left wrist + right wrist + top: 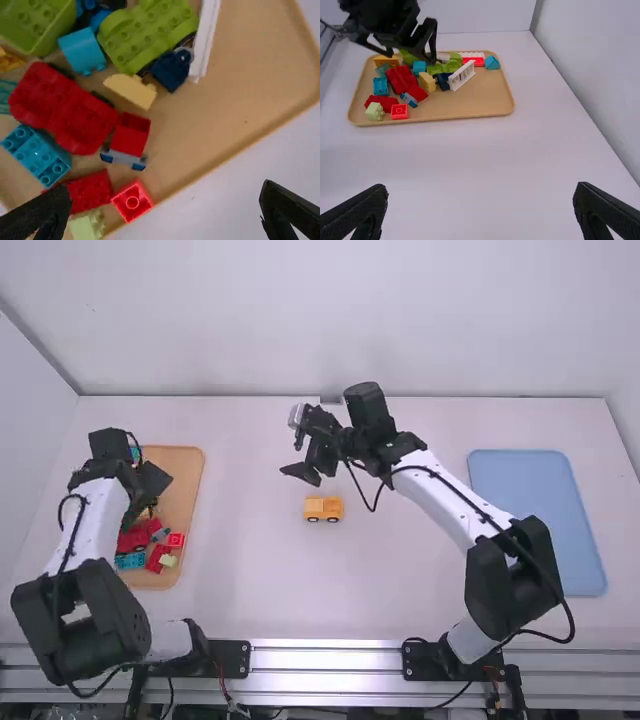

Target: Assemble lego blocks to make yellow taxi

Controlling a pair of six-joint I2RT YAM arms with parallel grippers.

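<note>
Yellow taxi is only partly built, both end effectors are with fingers apart.
The yellow toy car with dark wheels (323, 508) stands on the white surface (250, 590); the left end effector (165, 188) is over the tan tray (235, 115), the right end effector (481, 186) is above the surface. If the light-yellow curved block (131, 91) is wanted, wide fingers could catch the close dark-blue piece (171, 69), or grip crookedly.

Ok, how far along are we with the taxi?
A yellow car body stands on its wheels on the table, so the base looks done. Nothing is held: left hand, over the tan tray, and right hand are open. Probably left: the top; a pale yellow block lies loose in the tray.
</note>
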